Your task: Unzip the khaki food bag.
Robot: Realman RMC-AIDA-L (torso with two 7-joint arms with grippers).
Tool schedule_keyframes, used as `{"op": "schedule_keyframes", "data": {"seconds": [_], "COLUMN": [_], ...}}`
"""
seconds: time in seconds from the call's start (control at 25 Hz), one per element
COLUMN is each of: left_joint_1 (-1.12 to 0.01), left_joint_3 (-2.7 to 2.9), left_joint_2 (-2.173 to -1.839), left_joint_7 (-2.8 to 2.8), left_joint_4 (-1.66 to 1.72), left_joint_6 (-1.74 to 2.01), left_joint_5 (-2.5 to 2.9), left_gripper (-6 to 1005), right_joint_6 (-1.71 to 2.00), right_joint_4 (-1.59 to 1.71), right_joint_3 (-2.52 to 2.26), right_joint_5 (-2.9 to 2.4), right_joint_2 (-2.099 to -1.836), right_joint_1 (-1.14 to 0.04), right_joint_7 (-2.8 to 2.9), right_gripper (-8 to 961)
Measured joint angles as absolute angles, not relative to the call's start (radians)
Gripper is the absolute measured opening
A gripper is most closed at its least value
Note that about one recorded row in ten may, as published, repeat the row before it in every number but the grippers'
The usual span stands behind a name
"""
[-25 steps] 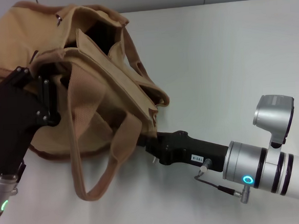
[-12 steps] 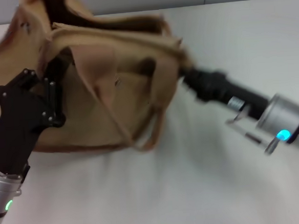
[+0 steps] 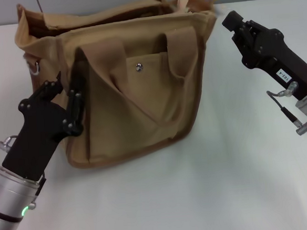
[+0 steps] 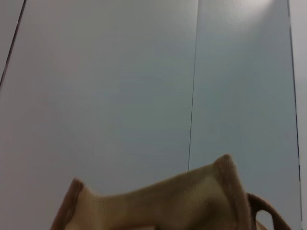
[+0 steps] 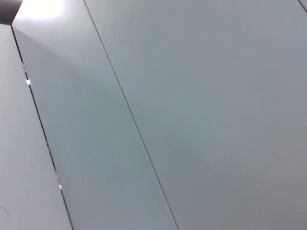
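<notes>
The khaki food bag (image 3: 141, 95) stands upright on the white table (image 3: 227, 183), its front pocket with a metal snap (image 3: 138, 67) facing me. A dark gap runs along its top. My left gripper (image 3: 62, 97) straddles the bag's left front corner and grips it, one finger (image 3: 76, 102) lying on the front panel. My right gripper (image 3: 230, 20) hangs just right of the bag's top right corner, a small gap apart from it. The left wrist view shows only the bag's trimmed top edge (image 4: 192, 191) against a wall. I cannot make out the zipper pull.
A metal ring (image 3: 32, 65) hangs at the bag's left end. Two webbing handles (image 3: 183, 52) lie flat against the front panel. A grey wall stands behind the table. The right wrist view shows only wall panels (image 5: 192, 120).
The bag has swung from lying slumped to standing upright. My right gripper moved from the bag's lower edge up and to the right, and now sits apart from it. My left gripper stayed on the bag.
</notes>
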State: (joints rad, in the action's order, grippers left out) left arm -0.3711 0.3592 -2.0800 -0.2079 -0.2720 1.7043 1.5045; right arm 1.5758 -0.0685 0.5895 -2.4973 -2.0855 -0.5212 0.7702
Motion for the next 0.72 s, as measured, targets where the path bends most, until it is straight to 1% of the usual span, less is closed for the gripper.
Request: {"op": "schedule_keyframes", "data": {"seconds": [0.12,0.24,0.44,0.6,0.64,0.72], "left_joint_1": [-0.365,-0.352,-0.288,-0.225,-0.21,-0.189], "left_joint_3": [0.366,0.379,0.382,0.39,0.409,0.479], "left_joint_2": [-2.08,-2.076,-2.072,-2.067,-2.064,-2.054], "left_joint_7": [-0.262,-0.334,-0.517,-0.675,-0.706,-0.76], "left_joint_4": [-0.267,-0.242,-0.096,0.054,0.102,0.196], "left_joint_6": [1.69,1.712,1.803,1.881,1.909,1.956], "left_joint_5": [1.505,1.506,1.505,1.505,1.505,1.504], "left_gripper": [247,336,435,515,596,758], "right_joint_6": [1.574,1.576,1.581,1.59,1.602,1.659], "right_joint_4": [-0.115,-0.129,-0.123,-0.109,-0.103,-0.064], "right_joint_3": [0.622,0.626,0.629,0.622,0.614,0.575], "right_joint_5": [-2.496,-2.496,-2.496,-2.499,-2.507,-2.553], "right_joint_2": [-2.089,-2.088,-2.084,-2.082,-2.081,-2.075], "right_joint_1": [-0.471,-0.454,-0.433,-0.421,-0.42,-0.43], "right_joint_7": [0.714,0.699,0.703,0.703,0.703,0.699], "right_gripper": [27,54,225,411,457,508]}}
